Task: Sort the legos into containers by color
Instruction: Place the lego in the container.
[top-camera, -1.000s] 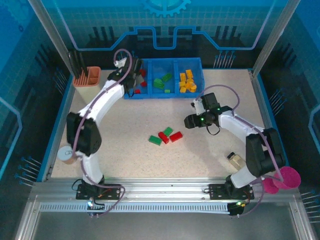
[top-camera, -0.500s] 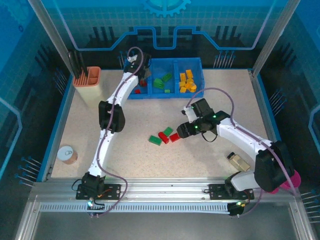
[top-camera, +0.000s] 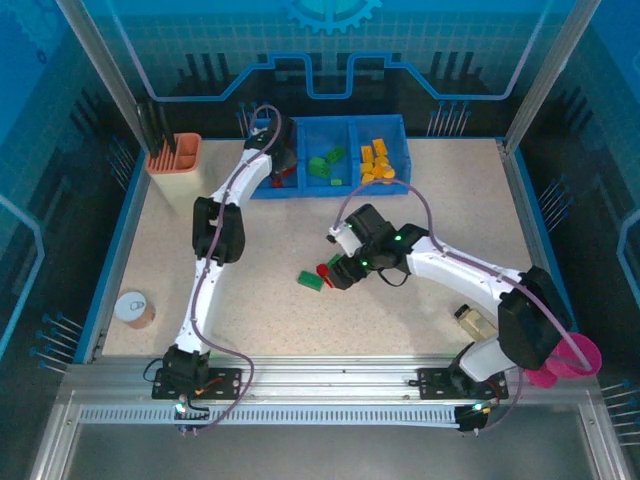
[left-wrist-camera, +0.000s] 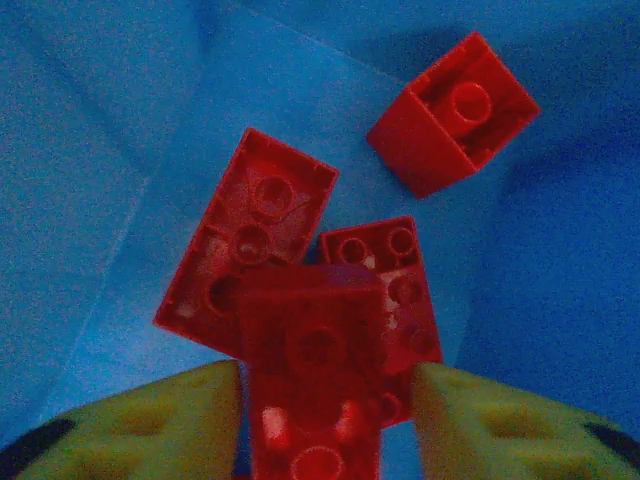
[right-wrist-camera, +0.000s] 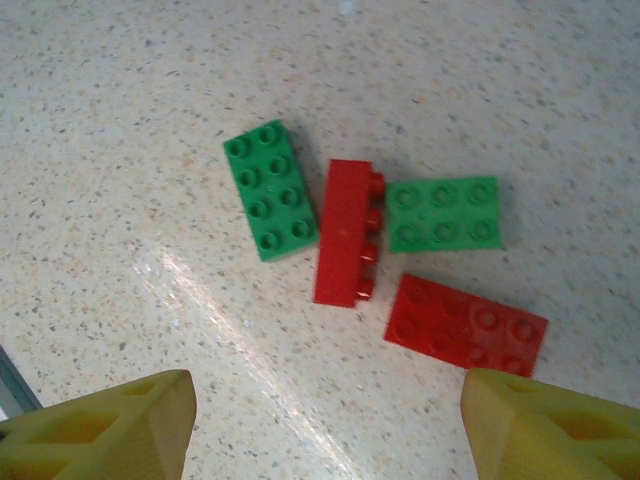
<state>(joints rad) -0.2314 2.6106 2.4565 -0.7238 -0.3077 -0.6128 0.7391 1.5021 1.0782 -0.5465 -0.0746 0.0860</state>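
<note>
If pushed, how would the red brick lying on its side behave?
Likely rigid: the red brick looks like hard plastic. Resting on a narrow side, it may tip flat. Its smooth surface could slide on the table.

Ahead of the jaws of the right gripper (right-wrist-camera: 325, 430) lie two green bricks (right-wrist-camera: 270, 190) and two red bricks (right-wrist-camera: 345, 232). At the left gripper (left-wrist-camera: 330, 420) there are four red blocks (left-wrist-camera: 250, 240): one between its jaws, three beyond.
</note>
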